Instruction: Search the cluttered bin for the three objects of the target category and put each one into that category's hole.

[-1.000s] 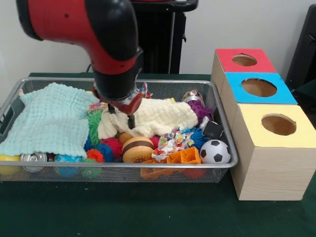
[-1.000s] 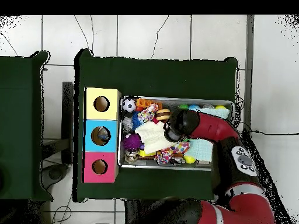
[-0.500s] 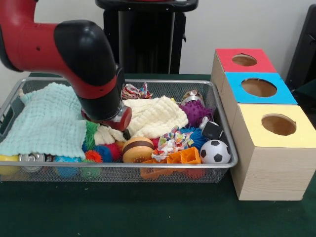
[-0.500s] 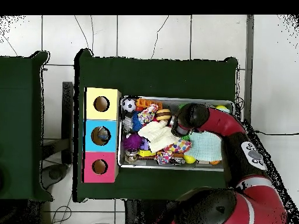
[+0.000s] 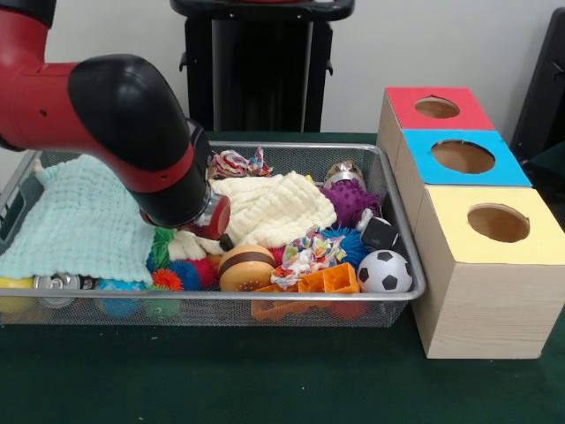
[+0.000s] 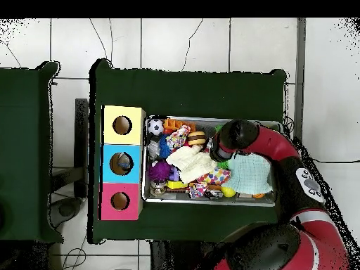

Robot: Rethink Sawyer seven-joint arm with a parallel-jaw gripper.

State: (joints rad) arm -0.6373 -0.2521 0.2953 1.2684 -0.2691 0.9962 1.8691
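Note:
The bin (image 5: 291,298) is a shallow silver wire-mesh basket crammed with toys and cloths. My gripper (image 5: 226,240) hangs low inside it, at the seam between a cream cloth (image 5: 278,208) and a green spiky toy (image 5: 161,247), just behind a toy burger (image 5: 245,267). The red and black wrist hides most of the gripper. In the overhead view the gripper (image 6: 215,152) sits mid-bin (image 6: 211,202), beside the cream cloth (image 6: 190,163). Three wooden boxes with holes stand by the bin: red (image 5: 437,108), blue (image 5: 463,157), yellow (image 5: 494,225).
A mint cloth (image 5: 79,221) covers the bin's left part. Also inside are a soccer ball (image 5: 385,271), a purple spiky ball (image 5: 350,199), knotted rope toys (image 5: 305,252), an orange piece (image 5: 328,281), a can (image 5: 57,284) and red and blue spiky balls.
The arm swung left in the front view and dropped lower into the bin. The gripper moved off the middle of the cream cloth to its left edge, and the cloth looks more bunched.

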